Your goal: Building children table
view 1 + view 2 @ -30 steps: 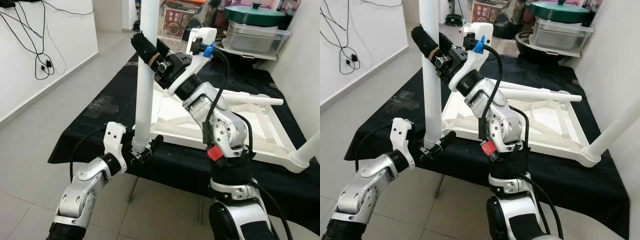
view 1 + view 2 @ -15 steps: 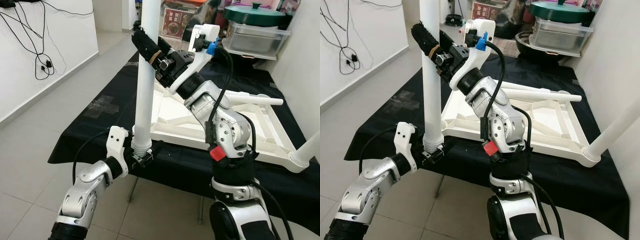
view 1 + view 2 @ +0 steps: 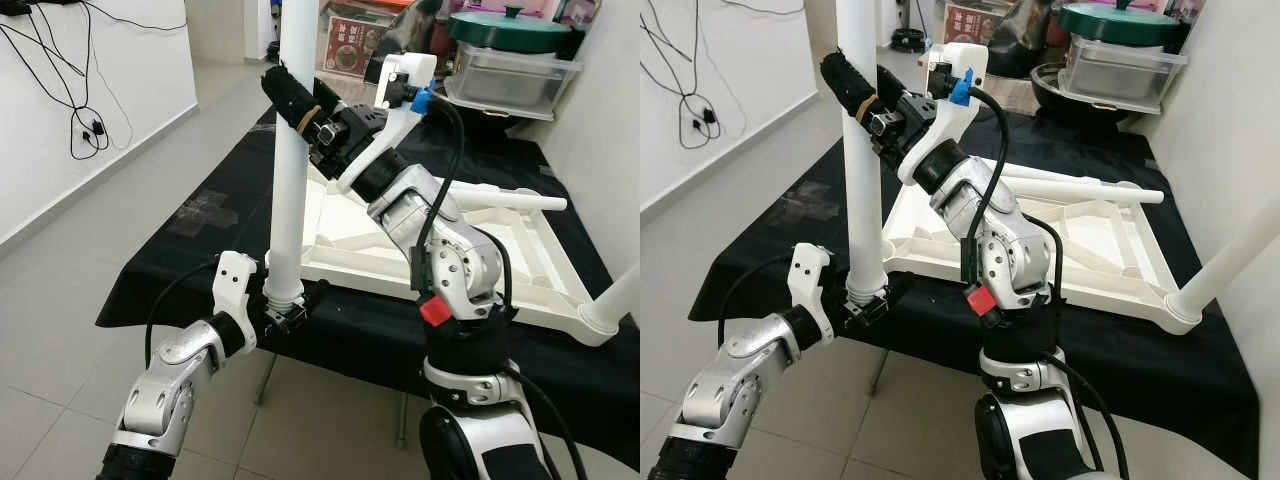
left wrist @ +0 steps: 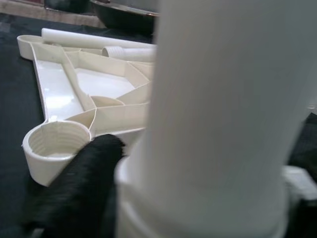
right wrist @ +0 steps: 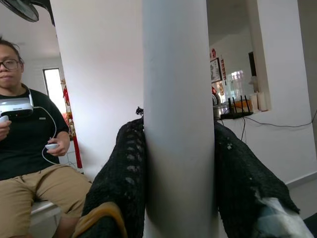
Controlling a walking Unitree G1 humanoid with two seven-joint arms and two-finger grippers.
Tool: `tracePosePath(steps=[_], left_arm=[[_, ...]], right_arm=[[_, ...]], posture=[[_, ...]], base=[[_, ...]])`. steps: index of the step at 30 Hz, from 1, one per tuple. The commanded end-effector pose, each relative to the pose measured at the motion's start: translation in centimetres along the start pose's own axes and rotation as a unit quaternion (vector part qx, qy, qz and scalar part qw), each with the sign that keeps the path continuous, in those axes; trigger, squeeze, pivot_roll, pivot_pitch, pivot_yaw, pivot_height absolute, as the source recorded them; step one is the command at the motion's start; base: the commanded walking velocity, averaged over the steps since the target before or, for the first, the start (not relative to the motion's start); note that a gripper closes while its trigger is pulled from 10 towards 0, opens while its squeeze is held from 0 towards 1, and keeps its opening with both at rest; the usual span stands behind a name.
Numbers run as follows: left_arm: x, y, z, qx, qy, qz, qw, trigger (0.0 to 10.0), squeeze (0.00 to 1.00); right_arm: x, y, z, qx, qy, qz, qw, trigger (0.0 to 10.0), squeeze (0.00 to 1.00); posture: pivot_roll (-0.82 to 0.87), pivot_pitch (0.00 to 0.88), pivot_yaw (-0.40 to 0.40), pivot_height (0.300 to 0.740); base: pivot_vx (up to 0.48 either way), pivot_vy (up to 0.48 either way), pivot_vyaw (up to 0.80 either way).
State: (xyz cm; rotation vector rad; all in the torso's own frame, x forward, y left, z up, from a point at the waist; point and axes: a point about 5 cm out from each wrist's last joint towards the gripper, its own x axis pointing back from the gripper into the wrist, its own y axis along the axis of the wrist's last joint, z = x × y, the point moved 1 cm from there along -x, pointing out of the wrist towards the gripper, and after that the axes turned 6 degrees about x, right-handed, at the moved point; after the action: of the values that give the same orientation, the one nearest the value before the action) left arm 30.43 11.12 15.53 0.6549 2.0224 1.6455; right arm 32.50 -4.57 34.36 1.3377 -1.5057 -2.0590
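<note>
I read the white leg as light, stiff, slick plastic: right gripper clamps mid-shaft, left gripper pinches its threaded end at the tabletop's near-left corner.

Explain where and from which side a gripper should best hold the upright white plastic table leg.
Probably the smooth round shaft of the upright white plastic table leg, fingers closing from opposite sides, as the right gripper does. The straight cylinder gives parallel surfaces; the threaded bottom end, where the left gripper sits, should stay free for the white tabletop's socket.
</note>
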Motion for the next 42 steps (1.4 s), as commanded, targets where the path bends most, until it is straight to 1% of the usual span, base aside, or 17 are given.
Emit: tracePosePath(steps=[1, 2, 13, 14, 15, 17, 18, 20, 22, 25, 26, 29, 30, 32, 36, 39, 42], left_arm=[[-0.2, -0.3, 0.0, 0.0, -0.001, 0.005, 1.0, 4.2, 0.0], [-0.2, -0.4, 0.1, -0.001, -0.001, 0.006, 1.0, 0.0, 0.0], [-0.1, -0.3, 0.2, -0.012, -0.002, 0.004, 1.0, 0.0, 0.0], [0.0, -0.3, 0.3, -0.02, 0.0, 0.007, 1.0, 1.0, 0.0], [0.0, -0.4, 0.3, -0.036, 0.0, 0.017, 0.999, 10.0, 0.0], [0.1, -0.5, 0.3, -0.048, -0.001, 0.025, 0.999, 10.0, 0.0], [0.2, -0.4, 0.4, -0.058, -0.004, 0.028, 0.998, 10.0, 0.0], [0.3, -0.3, 0.4, -0.067, -0.008, 0.031, 0.997, 10.0, 0.0], [0.6, -0.2, 0.3, -0.075, -0.019, 0.033, 0.996, 10.0, 0.0], [0.9, 0.2, 0.1, -0.08, -0.037, 0.035, 0.996, 10.0, 0.0], [1.0, 0.3, 0.0, -0.084, -0.044, 0.036, 0.995, 10.0, 0.0], [1.2, 0.4, -0.1, -0.09, -0.05, 0.038, 0.994, 10.0, 0.0], [1.3, 0.4, -0.1, -0.091, -0.054, 0.04, 0.994, 10.0, 0.0], [1.4, 0.3, -0.2, -0.091, -0.056, 0.041, 0.993, 10.0, 0.0], [1.5, 0.1, -0.5, -0.089, -0.071, 0.049, 0.992, 10.0, 0.0], [1.8, -0.2, -0.9, -0.095, -0.09, 0.061, 0.99, 10.0, 0.0], [2.1, -0.3, -0.8, -0.097, -0.094, 0.069, 0.988, 10.0, 0.0]], right_arm=[[0.0, 0.3, 0.4, 0.001, 0.01, -0.001, 1.0, 0.0, 0.0], [0.0, 0.3, 0.5, 0.002, 0.011, -0.002, 1.0, 0.0, 0.0], [0.0, 0.2, 0.5, 0.0, 0.014, 0.004, 1.0, 0.0, 0.0], [0.0, 0.0, 0.4, 0.0, 0.013, 0.012, 1.0, 0.0, 0.0], [0.1, -0.3, 0.2, -0.002, 0.012, 0.023, 1.0, 10.0, 0.0], [0.2, -0.5, 0.0, -0.004, 0.011, 0.031, 0.999, 10.0, 0.0], [0.4, -0.7, -0.1, 0.0, 0.015, 0.043, 0.999, 10.0, 1.0], [0.7, -1.0, -0.2, 0.006, 0.023, 0.056, 0.998, 10.0, 1.0], [1.2, -1.3, 0.1, 0.014, 0.052, 0.067, 0.996, 10.0, 1.0], [1.8, -1.9, -0.1, 0.041, 0.066, 0.091, 0.993, 10.0, 1.0], [2.1, -2.2, -0.2, 0.046, 0.074, 0.101, 0.991, 10.0, 0.88], [2.4, -2.5, -0.3, 0.048, 0.082, 0.111, 0.989, 10.0, 0.88], [2.9, -2.9, 0.1, 0.038, 0.098, 0.118, 0.988, 10.0, 0.0], [3.0, -3.1, 0.3, 0.033, 0.103, 0.12, 0.987, 10.0, 0.0], [3.5, -3.9, 1.3, 0.018, 0.134, 0.127, 0.983, 10.0, 0.0], [4.2, -4.8, 2.4, 0.008, 0.177, 0.143, 0.974, 10.0, 0.0], [4.5, -5.3, 2.6, 0.008, 0.188, 0.153, 0.97, 10.0, 0.0]], posture=[[0.01, 0.0, -0.077, 0.74], [0.01, 0.0, -0.075, 0.74], [0.02, 0.0, -0.077, 0.74], [0.02, 0.0, -0.078, 0.74], [0.02, 0.0, -0.08, 0.74], [0.02, 0.0, -0.08, 0.74], [0.02, 0.0, -0.08, 0.74], [0.02, 0.0, -0.08, 0.74], [0.02, 0.0, -0.081, 0.74], [0.02, 0.0, -0.08, 0.74], [0.03, 0.0, -0.08, 0.74], [0.03, 0.0, -0.081, 0.74], [0.03, 0.0, -0.08, 0.74], [0.03, 0.0, -0.08, 0.74], [0.03, 0.0, -0.079, 0.74], [0.04, 0.0, -0.079, 0.74], [0.04, 0.0, -0.081, 0.74]], base=[[0.0, 0.0, 0.0], [0.0, 0.0, 0.0], [0.0, 0.0, 0.0], [0.0, 0.0, 0.0], [0.0, 0.0, 0.0], [0.0, 0.0, 0.0], [0.0, 0.0, 0.0], [0.0, 0.0, 0.0], [0.0, 0.0, 0.0], [0.0, 0.0, 0.0], [0.0, 0.0, 0.0], [0.0, 0.0, 0.0], [0.0, 0.0, 0.0], [0.0, 0.0, 0.0], [0.0, 0.0, 0.0], [0.0, 0.0, 0.0], [0.0, 0.0, 0.0]])
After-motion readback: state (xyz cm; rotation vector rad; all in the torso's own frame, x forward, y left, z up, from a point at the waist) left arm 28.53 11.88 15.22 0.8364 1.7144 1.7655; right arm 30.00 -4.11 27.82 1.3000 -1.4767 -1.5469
